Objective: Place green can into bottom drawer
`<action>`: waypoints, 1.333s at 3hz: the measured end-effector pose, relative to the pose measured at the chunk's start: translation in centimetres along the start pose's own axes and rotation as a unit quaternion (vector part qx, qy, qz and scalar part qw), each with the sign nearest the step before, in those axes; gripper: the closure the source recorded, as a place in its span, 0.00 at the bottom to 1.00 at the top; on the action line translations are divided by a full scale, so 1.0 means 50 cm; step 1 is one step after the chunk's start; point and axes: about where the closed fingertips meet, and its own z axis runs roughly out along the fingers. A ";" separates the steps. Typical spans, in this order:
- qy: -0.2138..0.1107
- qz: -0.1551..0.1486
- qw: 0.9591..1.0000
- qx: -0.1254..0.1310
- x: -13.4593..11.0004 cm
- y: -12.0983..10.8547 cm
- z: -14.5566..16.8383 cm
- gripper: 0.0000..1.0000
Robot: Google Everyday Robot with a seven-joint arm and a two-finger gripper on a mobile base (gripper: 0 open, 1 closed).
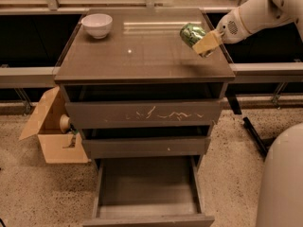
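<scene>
In the camera view, the hand [202, 43] sits in the upper right of the frame, at the end of the white arm [255, 14] that reaches in from the right edge. Its tan fingers [208, 40] are closed on the green can [191, 33]. The can lies tilted in the grip, with its body sticking out to the upper left of the fingers. It is held in the air over the right part of the bench [142, 56], clear of the surface.

There is one green can. One white bowl [97, 25] stands on the bench at its far left corner, well apart from the can.

Below the bench top are three drawers. The top drawer [142, 113], its front marked with pale scratches, is pulled out a little. The middle drawer [144, 147] is also slightly out. The bottom drawer [147, 186], at the lower centre of the frame, is pulled far out and shows a bare grey inside.

One open cardboard box [54, 136] sits on the floor just left of the drawers. The robot's base [281, 183] fills the lower right corner.
</scene>
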 end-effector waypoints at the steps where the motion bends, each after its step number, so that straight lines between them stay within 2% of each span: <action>1: 0.005 -0.024 0.999 -0.032 0.040 0.062 -0.011 1.00; 2: 0.012 -0.046 0.996 -0.069 0.092 0.157 -0.012 1.00; 3: 0.011 -0.046 0.997 -0.069 0.091 0.157 -0.013 1.00; 4: 0.021 -0.067 0.994 -0.083 0.100 0.176 0.004 1.00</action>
